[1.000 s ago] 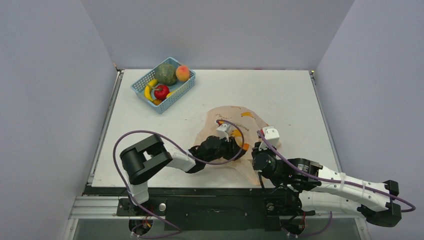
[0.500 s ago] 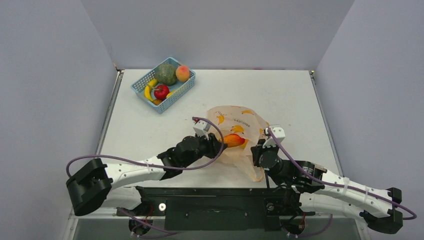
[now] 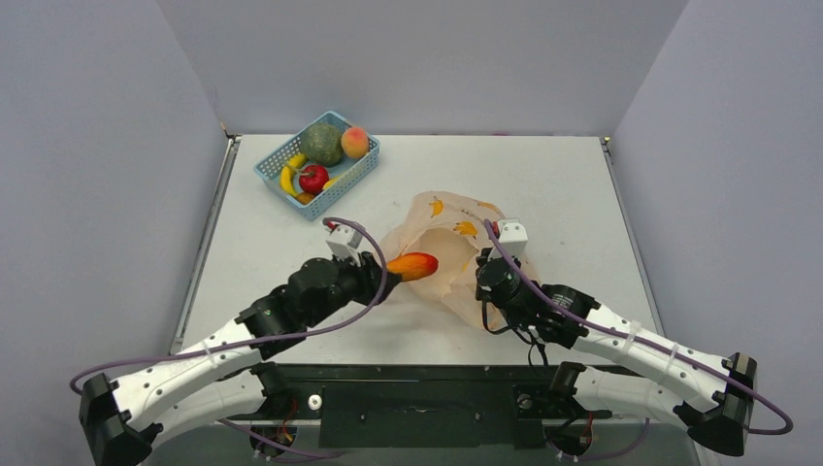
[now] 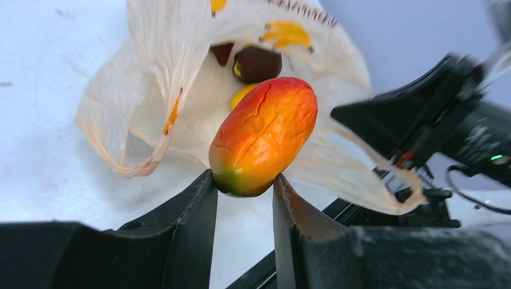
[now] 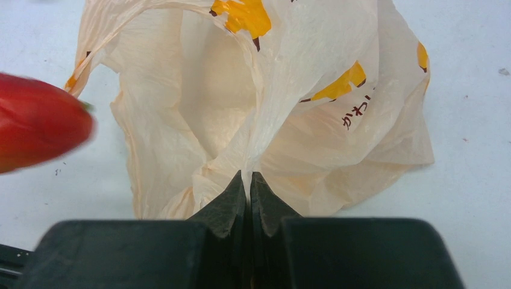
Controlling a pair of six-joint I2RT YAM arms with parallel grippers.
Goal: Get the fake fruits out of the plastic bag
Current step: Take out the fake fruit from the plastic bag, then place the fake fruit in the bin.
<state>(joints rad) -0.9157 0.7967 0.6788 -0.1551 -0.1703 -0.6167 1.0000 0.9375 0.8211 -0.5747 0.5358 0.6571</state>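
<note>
Fake fruit [image 4: 265,135], orange-red and mango-shaped, is clamped by its narrow end between the part-closed jaws of the left gripper [image 4: 244,180], just outside the plastic bag [image 3: 442,218]. It looks light, rigid and glossy, so slip-prone; mid-body seems the safer hold. A maroon fruit [image 4: 258,63] and a yellow fruit [image 4: 243,95] lie inside the bag. The right gripper [image 5: 249,180], jaws shut, pinches its limp film.

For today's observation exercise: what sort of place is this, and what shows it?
Probably a robot lab test cell: a left arm and right arm bolted at the edge of a white table, with plain walls on three sides.
</note>
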